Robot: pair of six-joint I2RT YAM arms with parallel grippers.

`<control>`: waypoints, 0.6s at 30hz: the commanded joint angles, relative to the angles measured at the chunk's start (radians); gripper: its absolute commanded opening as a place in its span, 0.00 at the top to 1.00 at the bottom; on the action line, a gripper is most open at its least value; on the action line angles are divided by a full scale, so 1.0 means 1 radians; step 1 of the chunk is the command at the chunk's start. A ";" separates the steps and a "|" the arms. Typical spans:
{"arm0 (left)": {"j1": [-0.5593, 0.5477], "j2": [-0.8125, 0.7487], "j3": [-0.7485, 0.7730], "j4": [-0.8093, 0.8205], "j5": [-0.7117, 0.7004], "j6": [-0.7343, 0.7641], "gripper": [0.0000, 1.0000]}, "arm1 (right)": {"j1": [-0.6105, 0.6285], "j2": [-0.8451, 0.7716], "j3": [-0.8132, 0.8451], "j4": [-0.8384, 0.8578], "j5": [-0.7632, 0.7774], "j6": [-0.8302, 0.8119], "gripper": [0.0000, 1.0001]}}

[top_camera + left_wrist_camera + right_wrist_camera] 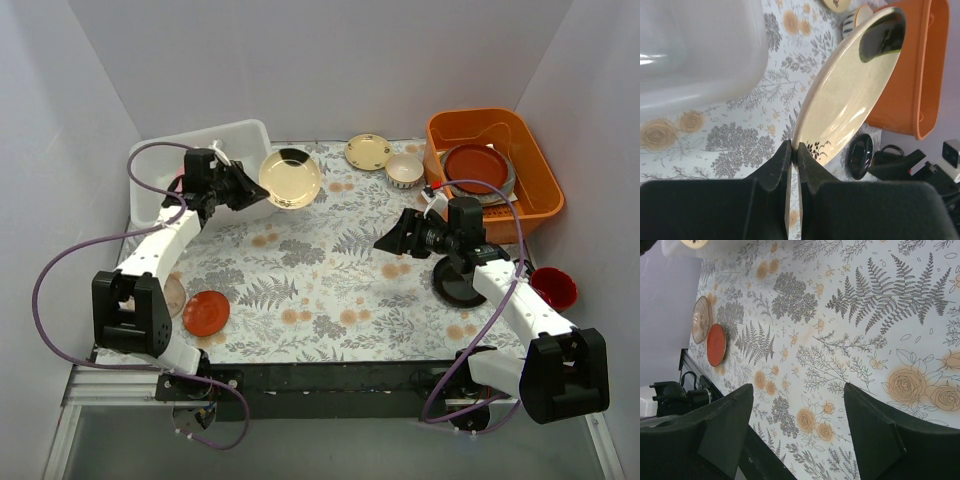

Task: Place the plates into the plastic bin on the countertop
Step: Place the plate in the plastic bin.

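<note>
Fingers [772, 172], left gripper [792, 147]: pinched on cream plate [850, 90]; right gripper [797, 390] spread.
Transfer judged in hand; release over plastic bin [240, 132] is called for.

Flat countertop [330, 285] under a pale cloth printed with grey ferns and orange flowers. Along the far edge, left to right: large translucent white plastic bin [240, 135] in the left corner, small yellow round plate [368, 151], small cream bowl with a patterned rim [404, 170] just beside that plate, orange plastic tub [478, 118] in the right corner. Nearer: small red-orange saucer [206, 312] at the left, just beside a pink translucent round plate [175, 297]; black dish [462, 285] at the right, dark red round dish [553, 287] by the cloth's right edge.
</note>
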 commanded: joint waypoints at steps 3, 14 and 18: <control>0.133 -0.028 0.107 0.009 0.092 -0.007 1.00 | -0.004 -0.005 0.004 0.029 -0.025 -0.014 0.16; 0.341 0.041 0.147 0.019 0.170 0.007 1.00 | -0.004 -0.004 0.005 0.018 -0.023 -0.028 0.07; 0.414 0.055 0.149 0.011 0.191 0.016 1.00 | -0.004 0.001 0.004 0.023 -0.026 -0.028 0.05</control>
